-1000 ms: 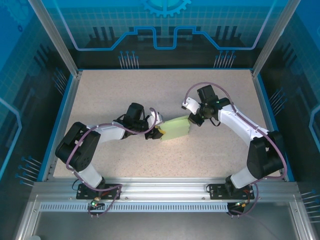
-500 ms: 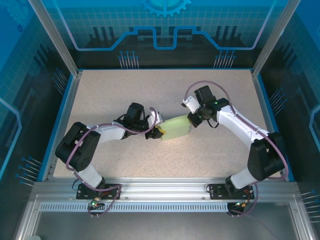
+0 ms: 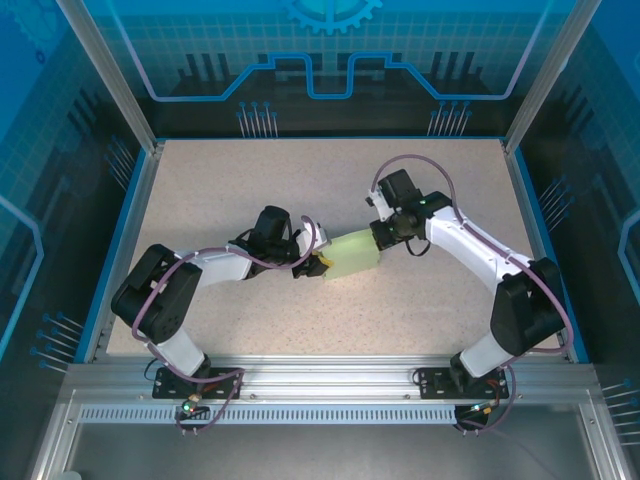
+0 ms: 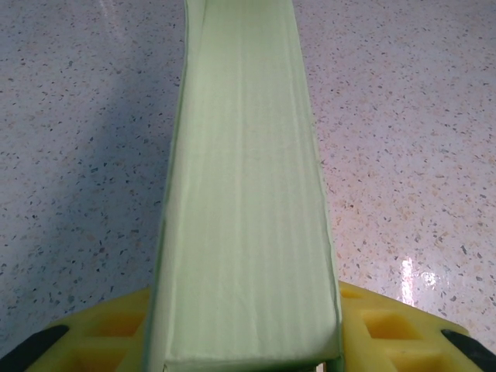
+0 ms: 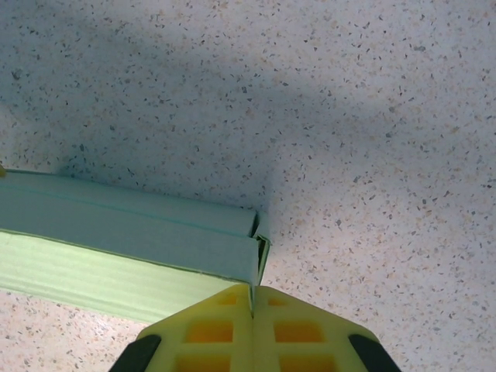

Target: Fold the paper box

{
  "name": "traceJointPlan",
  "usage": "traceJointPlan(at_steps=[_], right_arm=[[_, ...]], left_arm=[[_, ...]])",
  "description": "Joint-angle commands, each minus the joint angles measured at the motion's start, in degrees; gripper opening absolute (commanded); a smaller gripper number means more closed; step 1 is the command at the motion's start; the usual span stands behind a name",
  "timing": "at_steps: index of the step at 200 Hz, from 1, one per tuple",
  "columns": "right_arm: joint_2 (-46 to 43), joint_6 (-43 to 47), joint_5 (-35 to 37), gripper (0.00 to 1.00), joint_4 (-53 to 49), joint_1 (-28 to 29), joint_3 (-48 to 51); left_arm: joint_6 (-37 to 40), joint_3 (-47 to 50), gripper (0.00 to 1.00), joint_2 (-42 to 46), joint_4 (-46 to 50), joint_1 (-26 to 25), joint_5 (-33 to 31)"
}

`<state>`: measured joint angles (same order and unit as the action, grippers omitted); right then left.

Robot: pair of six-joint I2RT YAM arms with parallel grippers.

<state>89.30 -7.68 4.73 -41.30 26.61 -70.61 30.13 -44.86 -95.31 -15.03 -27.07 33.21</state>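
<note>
Near the tabletop (image 3: 230, 190) centre, left end effector (image 3: 316, 265) clamps the paper box (image 3: 352, 254); right end effector (image 3: 383, 236) apparently pinches its end flap. Likely light, crushable: grip edges.

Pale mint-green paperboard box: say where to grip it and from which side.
Take the pale mint-green paperboard box by its short ends, coming in along its length: it lies long and slim, and its thin end flap suits a pinch.
</note>
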Motion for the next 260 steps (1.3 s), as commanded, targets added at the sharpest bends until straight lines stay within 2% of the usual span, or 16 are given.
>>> traceJointPlan(at_steps=[1,87,164,232,260], right_arm=[[0.75,-4.19,-0.09,0.04,-1.78,1.01,-1.12],[-2.4,-9.71,3.75,0.03,5.5,2.12,7.23],[-6.48,-5.76,8.0,0.01,12.55,3.48,15.23],[-8.78,-8.66,12.65,0.01,16.39,7.25,18.14],[-8.44,-9.01,14.3,0.01,15.74,8.58,17.7]], left_arm=[[-0.16,-1.23,0.41,-0.58,0.4,-0.26,-1.63],[-0.85,-1.55,0.41,-0.71,0.54,-0.34,-2.79],[-1.36,-1.55,0.41,-0.67,0.28,-0.24,-3.14],[-2.17,-2.13,0.51,0.1,1.5,-0.26,-2.39],[-2.44,-1.88,0.58,1.2,1.72,-0.19,-2.99]])
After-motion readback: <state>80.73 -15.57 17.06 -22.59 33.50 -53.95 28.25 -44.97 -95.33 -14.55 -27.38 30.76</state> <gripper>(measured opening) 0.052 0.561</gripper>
